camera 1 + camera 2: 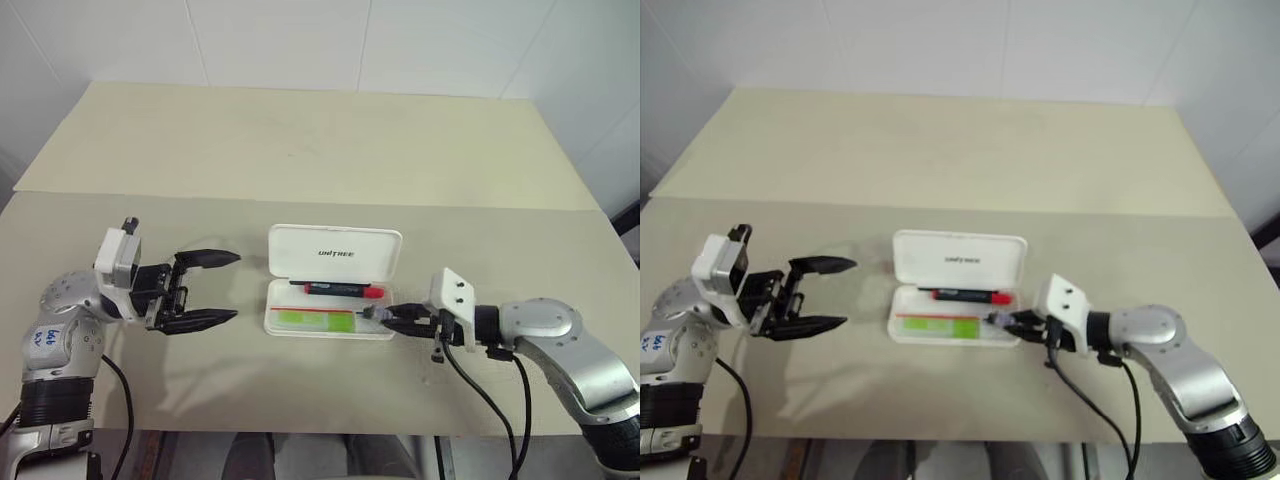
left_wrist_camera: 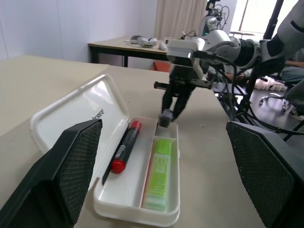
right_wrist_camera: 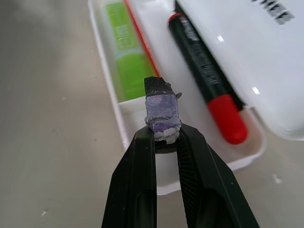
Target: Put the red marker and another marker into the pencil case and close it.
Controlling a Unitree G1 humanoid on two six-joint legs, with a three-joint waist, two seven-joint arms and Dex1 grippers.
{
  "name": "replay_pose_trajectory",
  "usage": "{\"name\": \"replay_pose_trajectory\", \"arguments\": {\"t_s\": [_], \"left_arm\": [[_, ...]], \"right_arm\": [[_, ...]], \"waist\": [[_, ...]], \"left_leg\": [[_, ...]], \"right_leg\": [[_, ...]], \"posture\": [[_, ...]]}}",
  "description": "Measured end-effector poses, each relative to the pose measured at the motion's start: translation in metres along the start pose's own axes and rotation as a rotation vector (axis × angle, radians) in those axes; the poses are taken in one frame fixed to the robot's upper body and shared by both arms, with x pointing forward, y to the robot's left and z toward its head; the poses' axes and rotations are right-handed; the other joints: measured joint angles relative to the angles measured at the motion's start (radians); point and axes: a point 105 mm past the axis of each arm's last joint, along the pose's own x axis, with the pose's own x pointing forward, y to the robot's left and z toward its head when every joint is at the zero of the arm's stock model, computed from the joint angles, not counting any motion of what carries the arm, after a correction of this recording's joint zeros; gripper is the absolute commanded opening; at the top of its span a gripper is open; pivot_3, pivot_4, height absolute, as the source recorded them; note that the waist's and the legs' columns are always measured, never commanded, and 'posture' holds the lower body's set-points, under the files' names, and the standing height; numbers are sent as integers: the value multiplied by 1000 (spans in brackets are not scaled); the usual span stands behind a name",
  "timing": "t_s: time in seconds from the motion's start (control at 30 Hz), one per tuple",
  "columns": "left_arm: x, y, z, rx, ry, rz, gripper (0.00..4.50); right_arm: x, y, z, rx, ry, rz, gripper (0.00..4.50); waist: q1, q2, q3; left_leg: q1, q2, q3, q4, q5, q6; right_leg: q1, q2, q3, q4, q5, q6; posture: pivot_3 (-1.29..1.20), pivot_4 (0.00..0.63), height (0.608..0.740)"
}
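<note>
The white pencil case [image 1: 335,250] lies open mid-table, its lid with dark lettering folded back. The red marker [image 1: 345,290], black with a red cap, rests in the tray's far compartment. A lime-green highlighter [image 1: 315,320], the other marker, lies in the near compartment beside it. My right gripper [image 1: 385,316] hovers at the tray's right end, shut on a small dark grey stubby cylinder [image 3: 162,108]. My left gripper [image 1: 215,288] stands open to the left of the case, apart from it, nothing between its fingers [image 2: 66,175].
The beige table [image 1: 300,150] stretches far behind the case, with a seam line across it [image 1: 450,205]. Its front edge [image 1: 300,432] runs close below both arms. A black cable [image 1: 480,395] hangs from my right wrist.
</note>
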Motion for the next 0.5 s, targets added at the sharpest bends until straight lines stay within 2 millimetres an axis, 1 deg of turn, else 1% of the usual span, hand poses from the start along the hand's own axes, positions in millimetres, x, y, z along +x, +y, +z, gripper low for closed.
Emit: {"name": "replay_pose_trajectory", "arguments": {"t_s": [0.07, 0.13, 0.17, 0.27, 0.43, 0.47, 0.5], "left_arm": [[-2, 1, 0, -2, 1, 7, 4500], [-4, 1, -1, -7, 1, 16, 4500], [-4, 2, -1, -8, 2, 18, 4500], [-5, 2, 0, -6, 5, 21, 4500], [-6, 2, 0, 3, 6, 24, 4500], [-6, 3, 0, 5, 7, 27, 4500], [-6, 3, 0, 9, 9, 29, 4500]], "right_arm": [[0, -1, 2, -9, -2, 4, 315], [0, -1, 3, -16, -4, 6, 1053], [0, -1, 3, -16, -3, 7, 1270], [1, -3, 1, -24, 14, 3, 2285], [1, -4, 3, -36, 18, 11, 4082], [0, -4, 2, -37, 25, 16, 4379], [0, -3, 2, -36, 25, 19, 4379]], "waist": [[0, 0, 0], [1, 0, 0], [0, 0, 0], [1, 0, 0], [0, 0, 0], [1, 0, 0], [1, 0, 0]], "left_leg": [[0, 0, 0, 0, 0, 0], [0, 0, 0, 0, 0, 0], [0, 0, 0, 0, 0, 0], [0, 0, 0, 0, 0, 0], [0, 0, 0, 0, 0, 0], [0, 0, 0, 0, 0, 0], [0, 0, 0, 0, 0, 0]], "right_leg": [[0, 0, 0, 0, 0, 0], [0, 0, 0, 0, 0, 0], [0, 0, 0, 0, 0, 0], [0, 0, 0, 0, 0, 0], [-1, 0, 0, 0, 0, 0], [-1, 0, 0, 0, 0, 0], [-1, 0, 0, 0, 0, 0]], "posture": [[0, 150, 740], [0, 150, 740], [0, 150, 740], [0, 150, 740], [0, 150, 740], [0, 150, 740], [0, 150, 740]]}}
